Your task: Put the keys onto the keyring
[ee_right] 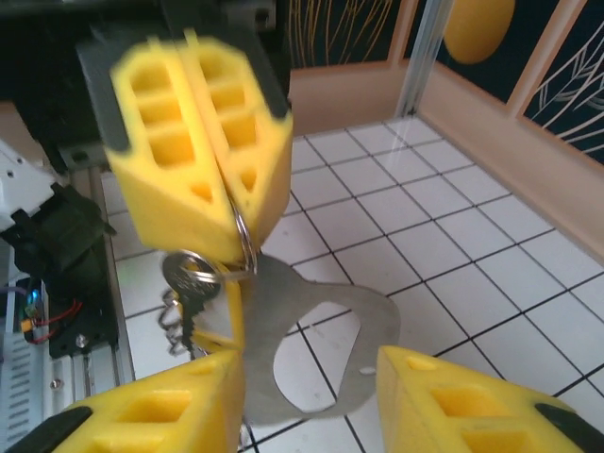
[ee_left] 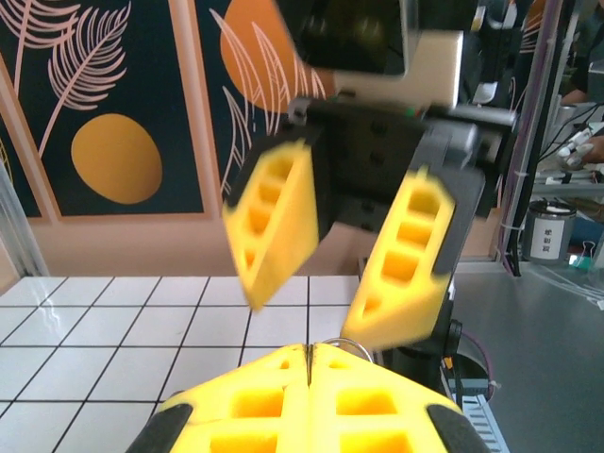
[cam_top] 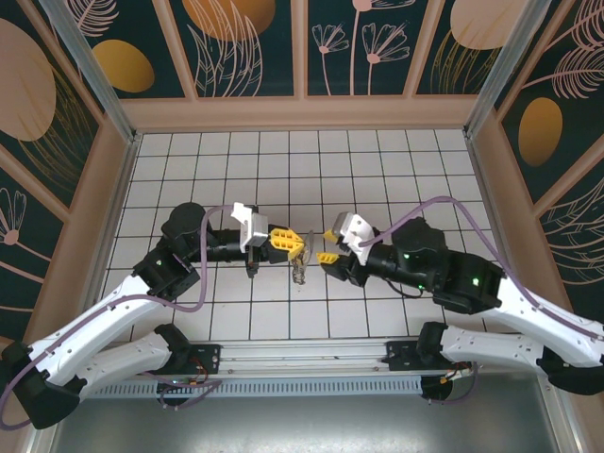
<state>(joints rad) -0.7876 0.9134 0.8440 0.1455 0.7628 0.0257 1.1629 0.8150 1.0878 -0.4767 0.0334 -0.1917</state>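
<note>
The tiled floor [cam_top: 311,160] lies open far back and out to both sides. At the middle, the left gripper [cam_top: 288,239] and right gripper [cam_top: 329,245] meet tip to tip, the keyring [ee_right: 243,236] and keys [ee_right: 184,281] blocking the narrow gap between them.

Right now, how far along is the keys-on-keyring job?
Done: one silvery key hangs on the keyring. In hand: the left gripper, jaws shut, holds the keyring up by its top. The right gripper, jaws open, is just short of it and grips nothing. Left: any remaining keys. Something dangles lower, too blurred to count.
</note>
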